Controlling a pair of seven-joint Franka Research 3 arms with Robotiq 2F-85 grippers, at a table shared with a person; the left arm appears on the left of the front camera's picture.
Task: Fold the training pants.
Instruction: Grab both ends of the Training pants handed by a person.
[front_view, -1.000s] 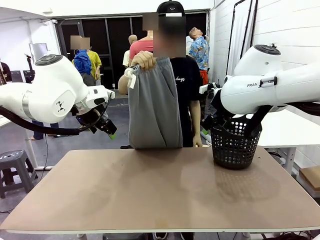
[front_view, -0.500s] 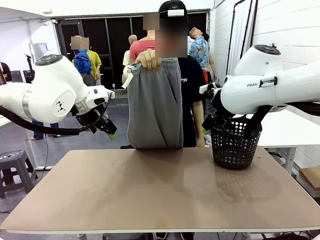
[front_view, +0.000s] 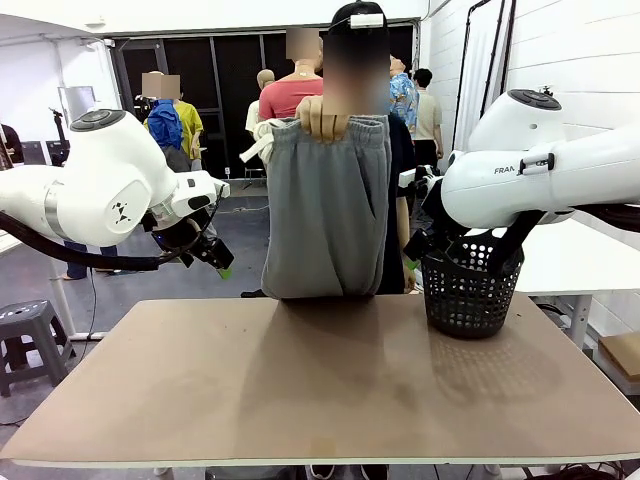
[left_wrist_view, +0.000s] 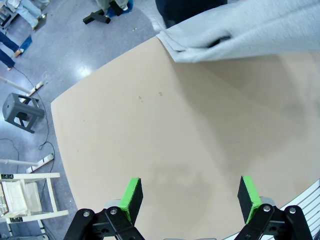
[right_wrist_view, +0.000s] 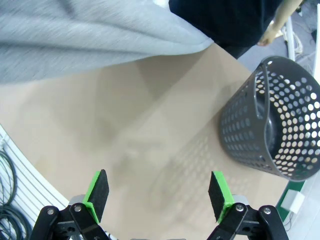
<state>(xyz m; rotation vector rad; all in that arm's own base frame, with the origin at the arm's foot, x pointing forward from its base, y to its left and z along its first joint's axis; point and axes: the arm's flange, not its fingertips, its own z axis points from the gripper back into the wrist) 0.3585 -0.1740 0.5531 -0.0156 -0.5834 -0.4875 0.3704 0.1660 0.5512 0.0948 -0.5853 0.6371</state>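
Note:
A person at the far side of the table holds the light grey training pants (front_view: 325, 215) up by the waistband with one hand (front_view: 322, 120); they hang doubled, and their lower end reaches the table's far edge. The grey cloth also hangs across the top of the left wrist view (left_wrist_view: 240, 30) and the right wrist view (right_wrist_view: 85, 45). My left gripper (front_view: 215, 258) is raised left of the pants, open, nothing between its green pads (left_wrist_view: 131, 196). My right gripper (right_wrist_view: 157, 195) is open and empty above the table, apart from the pants.
A dark perforated basket (front_view: 470, 290) stands at the table's far right, also seen in the right wrist view (right_wrist_view: 272, 125). The brown tabletop (front_view: 320, 380) is bare in front. A stool (front_view: 30, 335) stands on the floor to the left. Other people stand in the background.
The person has shifted to the right, the cloth spreading wider. Both arms have stayed still.

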